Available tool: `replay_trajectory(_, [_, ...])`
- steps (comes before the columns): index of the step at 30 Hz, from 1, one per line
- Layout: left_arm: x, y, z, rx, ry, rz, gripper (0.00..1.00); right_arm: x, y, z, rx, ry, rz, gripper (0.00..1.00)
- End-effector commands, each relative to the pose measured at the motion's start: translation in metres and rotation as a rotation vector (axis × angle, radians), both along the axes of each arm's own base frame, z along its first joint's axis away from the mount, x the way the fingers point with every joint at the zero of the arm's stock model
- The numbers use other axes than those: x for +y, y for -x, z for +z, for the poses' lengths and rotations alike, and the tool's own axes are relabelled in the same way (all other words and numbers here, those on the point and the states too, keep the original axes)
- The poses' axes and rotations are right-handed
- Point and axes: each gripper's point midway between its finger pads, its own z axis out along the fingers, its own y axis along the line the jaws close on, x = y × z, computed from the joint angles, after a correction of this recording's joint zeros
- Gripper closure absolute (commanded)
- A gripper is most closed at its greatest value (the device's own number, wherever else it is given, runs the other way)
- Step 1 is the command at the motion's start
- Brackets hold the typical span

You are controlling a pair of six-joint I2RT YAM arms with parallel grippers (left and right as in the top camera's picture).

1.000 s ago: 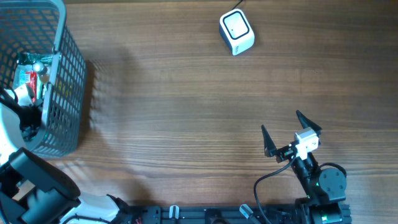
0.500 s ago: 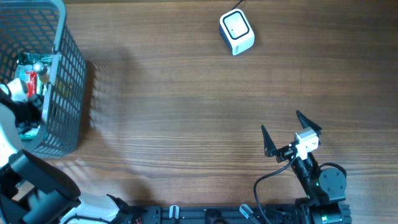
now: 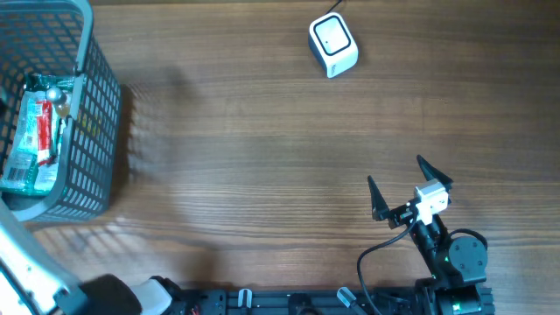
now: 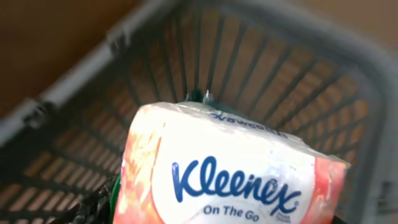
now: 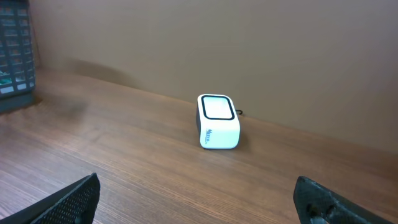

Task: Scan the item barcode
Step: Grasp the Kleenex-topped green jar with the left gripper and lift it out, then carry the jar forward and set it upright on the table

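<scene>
One dark finger (image 4: 93, 205) of the left gripper shows at the near left edge of its wrist view, against the side of a Kleenex tissue pack (image 4: 230, 180); the other finger is hidden behind the pack; the jaws stand partly closed with the pack gripped between them, close to the camera with its label facing it, over the open grey basket (image 4: 348, 81). From overhead this gripper and the pack lie outside the picture; only a white link of the left arm (image 3: 26, 267) crosses the near left corner; the basket (image 3: 96, 105) stands at the left edge of the wooden table (image 3: 262, 157), with a green and red packet (image 3: 33, 131) lying inside it.

Both fingers (image 5: 71, 200) of the right gripper (image 3: 395, 170) are spread wide with nothing between them; it sits at the near right, well apart from the basket. The white barcode scanner (image 3: 332, 45) stands at the far side, right of centre, window up; in the right wrist view the scanner (image 5: 217, 121) lies straight ahead, well apart from the fingers.
</scene>
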Motion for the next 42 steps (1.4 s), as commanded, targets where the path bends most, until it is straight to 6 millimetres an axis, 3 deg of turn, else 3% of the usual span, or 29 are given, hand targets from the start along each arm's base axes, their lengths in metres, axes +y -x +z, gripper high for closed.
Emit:
replay_trajectory(1, [-0.029,-0.01,0.041,-0.134,-0.005,-0.038,0.43,-0.003,-0.001,0.0,0.001,-0.004,-0.017,0.0])
replay_trajectory(5, [-0.064,-0.025,0.051,-0.157,-0.017,-0.132,0.44,-0.003,-0.001,0.0,0.001,-0.004,-0.017,0.0])
replay_trajectory(10, [-0.126,-0.042,0.057,-0.163,-0.007,-0.291,0.44,-0.003,-0.001,0.0,0.001,-0.004,-0.017,0.0])
replay_trajectory(17, [-0.212,-0.05,0.037,-0.091,0.102,-0.469,0.44,-0.003,-0.001,0.0,0.001,-0.004,-0.017,0.0])
replay_trajectory(24, [-0.28,-0.037,0.014,0.027,0.155,-0.637,0.44,-0.003,-0.001,0.0,0.001,-0.004,-0.017,0.0])
replay_trajectory(30, [-0.313,-0.029,-0.02,0.153,0.211,-0.703,0.46,-0.003,-0.001,0.0,0.001,-0.004,-0.017,0.01])
replay_trajectory(42, [-0.357,-0.033,-0.117,0.384,0.296,-0.742,0.53,-0.003,-0.001,0.0,0.001,-0.005,-0.017,0.0])
